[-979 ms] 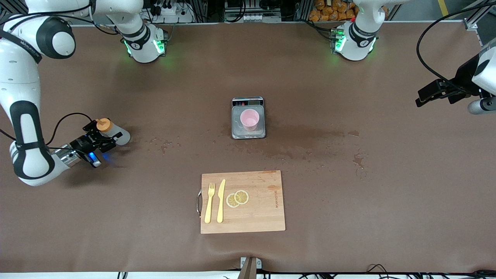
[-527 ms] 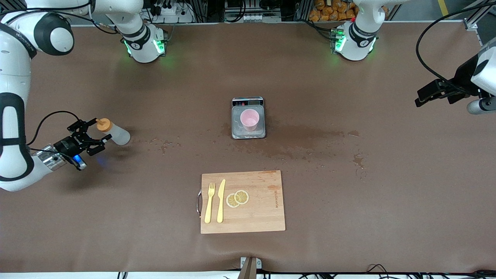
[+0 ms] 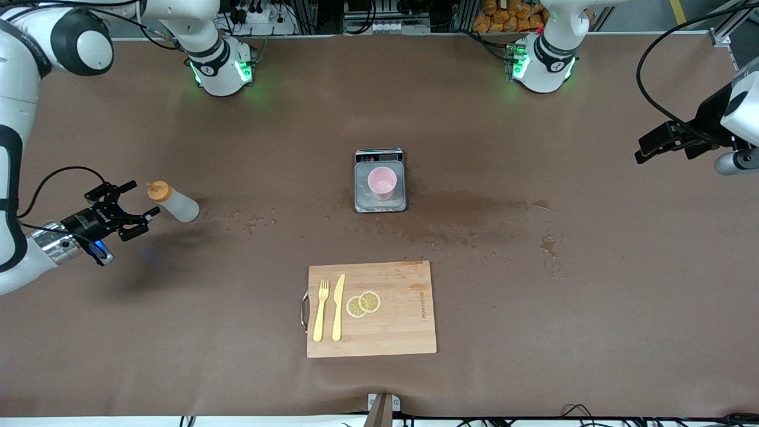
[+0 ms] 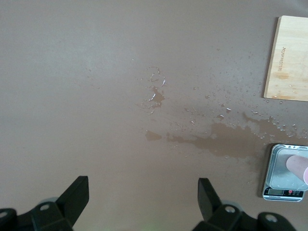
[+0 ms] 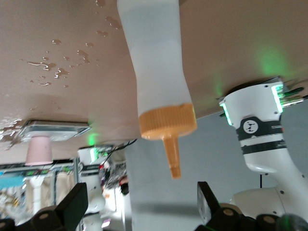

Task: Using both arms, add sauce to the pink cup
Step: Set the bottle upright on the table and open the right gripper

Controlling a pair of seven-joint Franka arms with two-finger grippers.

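1. We find the sauce (image 3: 172,201) standing free on the table toward the right arm's end.
2. Right gripper (image 3: 133,204) sits just beside it, fingers spread, holding nothing.
3. Pink cup (image 3: 380,182) sits on the scale (image 3: 380,179) (mid-table).
4. Left gripper (image 3: 643,153) waits, fingers spread, at its own end.

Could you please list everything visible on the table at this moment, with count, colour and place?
sauce bottle: 1, whitish with orange cap, upright at the right arm's end.
pink cup: 1, pink, on the scale.
scale: 1, steel, mid-table.
cutting board: 1, wooden, nearer the front camera than the scale.
fork: 1, yellow, on the board.
knife: 1, yellow, beside the fork.
lemon slices: 2, yellow, on the board.
right gripper: 1, black, open beside the bottle.
left gripper: 1, black, open, waiting over its end.
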